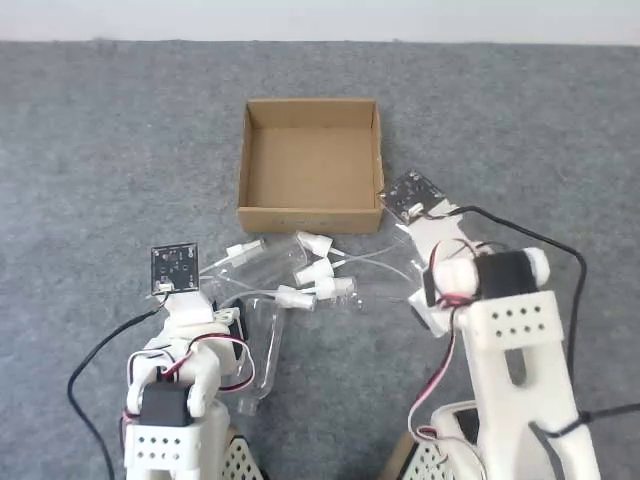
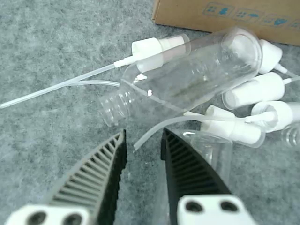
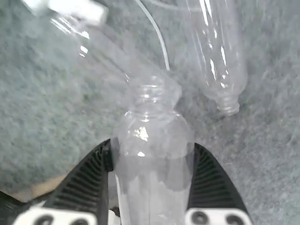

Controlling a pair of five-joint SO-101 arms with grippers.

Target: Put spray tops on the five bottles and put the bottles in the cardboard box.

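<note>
My right gripper (image 3: 152, 161) is shut on a clear bottle (image 3: 151, 154) whose open neck points away, with no spray top on it. Beyond it a second clear bottle (image 3: 218, 51) lies on the carpet, and a white spray top (image 3: 75, 9) lies farther off. My left gripper (image 2: 143, 140) hangs open with a narrow gap, just above the end of a thin dip tube (image 2: 159, 129). In front of it lies an uncapped clear bottle (image 2: 187, 79) among several white spray tops (image 2: 157, 49). The cardboard box (image 1: 310, 165) stands empty behind the pile.
Grey carpet (image 1: 100, 150) covers the whole table. Loose spray tops (image 1: 318, 270) with long tubes and a lying bottle (image 1: 265, 350) sit between the two arms, just in front of the box. Cables trail from both wrists.
</note>
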